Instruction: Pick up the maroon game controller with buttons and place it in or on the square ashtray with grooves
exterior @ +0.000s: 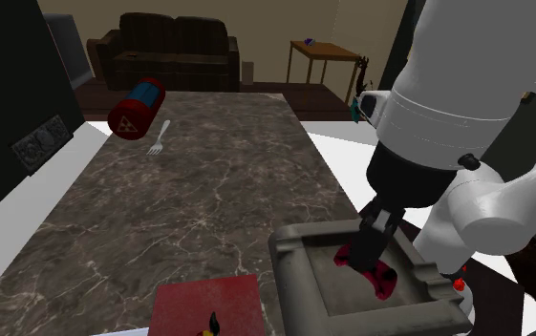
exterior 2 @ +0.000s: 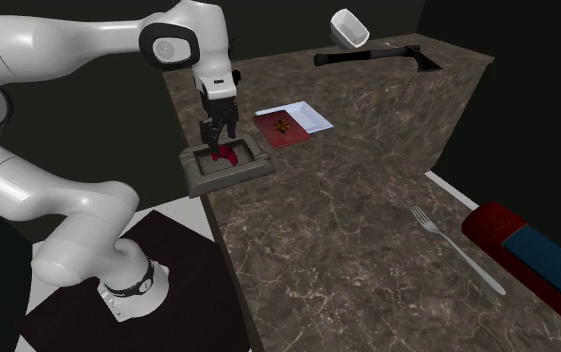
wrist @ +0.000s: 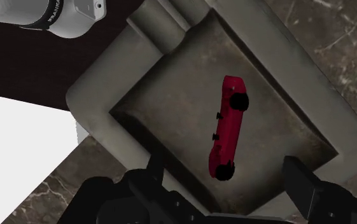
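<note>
The dark red game controller with black buttons [exterior: 373, 270] lies inside the square grey ashtray with grooves in its rim [exterior: 294, 272]. In the shoulder view the ashtray sits at the near corner of the dark brown marble table top [exterior: 208, 205]. The black claw [exterior: 377, 237] hangs just over the controller. Beside the ashtray lies a flat red square book [exterior: 208, 304]. Far back on the table are a red and blue can [exterior: 138, 107] on its side and a silver fork [exterior: 159, 139]. In the second exterior view the white arm bends down, and the claw [exterior 2: 220, 136] points into the ashtray [exterior 2: 259, 169], right above the controller [exterior 2: 226, 156]. The red book [exterior 2: 283, 128] is just beside the ashtray. In the wrist view the controller [wrist: 228, 124] rests on the ashtray's [wrist: 94, 102] flat floor. The claw [wrist: 226, 168] is let go: its two fingers [wrist: 156, 167] stand wide apart, one on each side of the controller, and do not touch it.
</note>
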